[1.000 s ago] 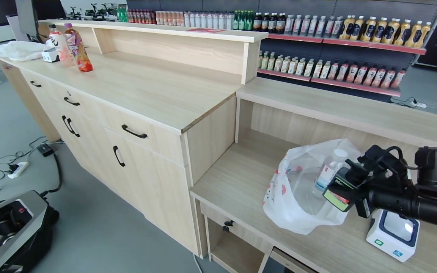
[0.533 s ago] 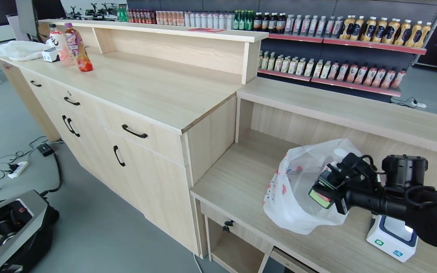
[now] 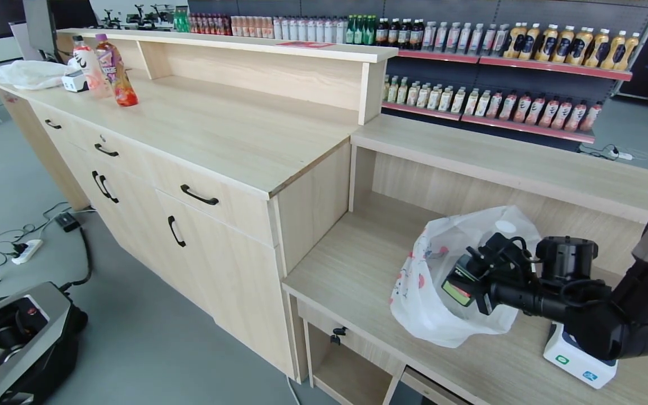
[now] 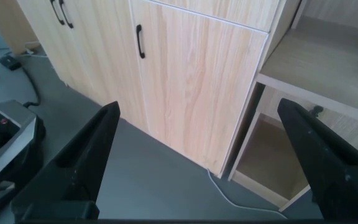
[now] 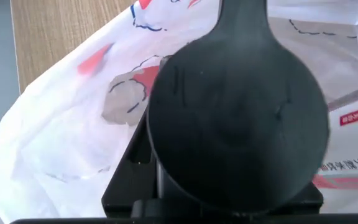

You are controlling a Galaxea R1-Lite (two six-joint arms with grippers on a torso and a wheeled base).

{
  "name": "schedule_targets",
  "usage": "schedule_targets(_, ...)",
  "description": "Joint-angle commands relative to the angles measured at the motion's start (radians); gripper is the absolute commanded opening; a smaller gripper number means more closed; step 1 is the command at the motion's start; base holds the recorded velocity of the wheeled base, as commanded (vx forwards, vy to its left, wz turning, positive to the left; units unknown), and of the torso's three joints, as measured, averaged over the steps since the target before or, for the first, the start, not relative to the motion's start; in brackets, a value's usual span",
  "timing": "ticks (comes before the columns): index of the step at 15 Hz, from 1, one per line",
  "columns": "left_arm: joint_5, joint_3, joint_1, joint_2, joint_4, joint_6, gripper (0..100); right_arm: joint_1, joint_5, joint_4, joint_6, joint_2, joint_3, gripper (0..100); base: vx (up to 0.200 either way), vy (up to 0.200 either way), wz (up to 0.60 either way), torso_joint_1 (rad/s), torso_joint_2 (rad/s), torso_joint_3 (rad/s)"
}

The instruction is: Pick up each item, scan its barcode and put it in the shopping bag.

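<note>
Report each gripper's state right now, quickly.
Left gripper: jaws open, holding nothing.
Right gripper, at the shopping bag: jaws partly closed, holding something.

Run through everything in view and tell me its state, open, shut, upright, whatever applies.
shopping bag: open, on the lower counter.
bottle: upright inside the bag, capped.
scanner: standing, partly behind the right arm.
left claw: open, empty.
right claw: at the bag, partly closed, holding something.
cupboard doors: shut.
far bottles: upright, capped.

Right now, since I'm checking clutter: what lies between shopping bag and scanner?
Head view: bare counter between shopping bag and scanner; the right arm crosses above.
</note>
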Motion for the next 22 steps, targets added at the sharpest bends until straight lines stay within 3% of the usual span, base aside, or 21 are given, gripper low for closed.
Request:
schedule_targets(1, 0.001, 0.0, 0.0, 0.0, 0.0, 0.0, 100, 0.013, 0.018, -0.028, 0.009, 0.073, -0.028, 0, 0.0, 0.0, 0.0, 0.0, 0.0, 0.0)
schedule_targets(8, 0.001, 0.0, 0.0, 0.0, 0.0, 0.0, 100, 0.045, 0.026, -0.045, 0.049, 0.174, -0.125, 0, 0.0, 0.0, 0.0, 0.0, 0.0, 0.0)
schedule_targets(22, 0.001, 0.0, 0.0, 0.0, 0.0, 0.0, 100, 0.039, 0.024, -0.088, 0.051, 0.241, -0.125, 0, 0.0, 0.0, 0.0, 0.0, 0.0, 0.0)
